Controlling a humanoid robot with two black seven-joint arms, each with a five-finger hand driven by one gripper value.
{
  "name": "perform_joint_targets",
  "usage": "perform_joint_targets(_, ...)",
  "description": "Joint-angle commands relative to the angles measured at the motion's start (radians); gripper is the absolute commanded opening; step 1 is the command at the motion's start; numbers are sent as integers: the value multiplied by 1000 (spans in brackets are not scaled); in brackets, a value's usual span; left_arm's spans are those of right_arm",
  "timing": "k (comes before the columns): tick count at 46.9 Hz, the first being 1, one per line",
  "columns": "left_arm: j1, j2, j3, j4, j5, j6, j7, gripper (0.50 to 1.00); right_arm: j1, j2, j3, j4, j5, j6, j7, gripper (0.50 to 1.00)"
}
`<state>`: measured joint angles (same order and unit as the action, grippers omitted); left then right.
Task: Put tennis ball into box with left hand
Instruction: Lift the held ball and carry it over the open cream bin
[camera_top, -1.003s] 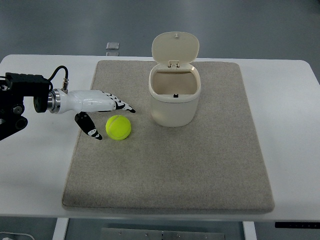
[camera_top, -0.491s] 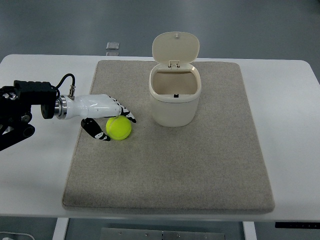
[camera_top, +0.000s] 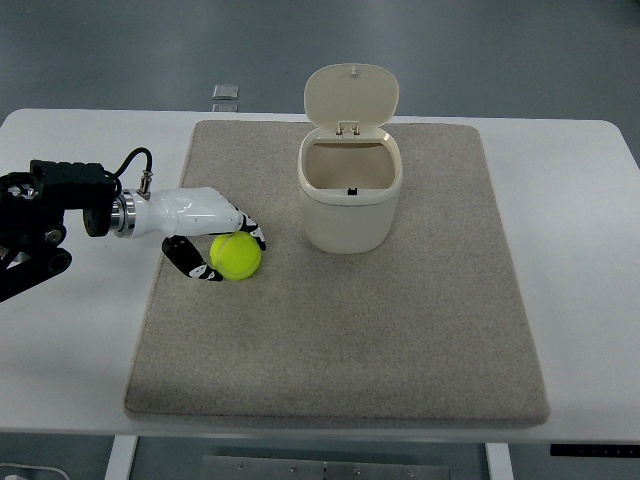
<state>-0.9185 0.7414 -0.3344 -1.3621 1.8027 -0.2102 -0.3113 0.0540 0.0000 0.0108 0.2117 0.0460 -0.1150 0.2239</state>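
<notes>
Grasp step: left hand with fingers closing around tennis ball, left of the open-lidded box; next, lift and carry it over the opening.

1 ball, 1 box, 1 mat

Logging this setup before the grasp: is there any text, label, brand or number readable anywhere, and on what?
None readable.
Cream bin, open lid: no print visible.
Tennis ball, at the left hand: no marking legible.
Small grey item on the white table beyond the mat: too small to tell.
Dark strip at the bottom right edge: light dots, unreadable.
</notes>
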Motion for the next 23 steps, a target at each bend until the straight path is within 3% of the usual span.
perform_joint_targets(1,-11,13,-11,-9,-3,21,-3,500,0,0,0,0,0,0,0,938)
perform_joint_targets(14,-86,119,-11,-107,1,247,-58,500,0,0,0,0,0,0,0,938)
perform_joint_targets(23,-143,113,-8,-121,105,305,-60,500,0,0,0,0,0,0,0,938)
